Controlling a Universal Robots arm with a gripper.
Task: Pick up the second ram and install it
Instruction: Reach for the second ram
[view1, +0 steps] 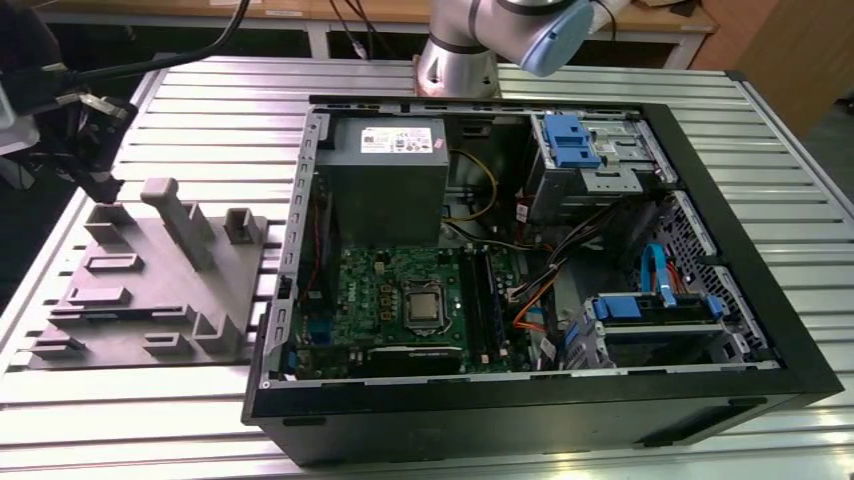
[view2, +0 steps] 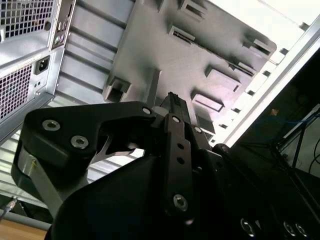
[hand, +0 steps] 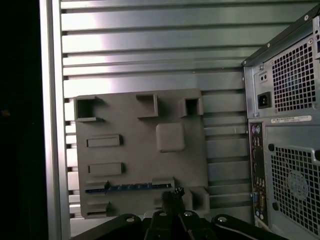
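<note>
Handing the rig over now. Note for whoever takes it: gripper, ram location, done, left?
Gripper: hovers high over the grey fixture tray, its tip well above the second ram; the ram is not in it.
Second ram: stands on edge in a tray slot. The tray sits on the slatted table, on the exterior view's left of the open PC case.
Done: nothing of this step shows; the ram is not lifted.
Left: the pick-up, and seating it in the memory slots on the motherboard.
</note>
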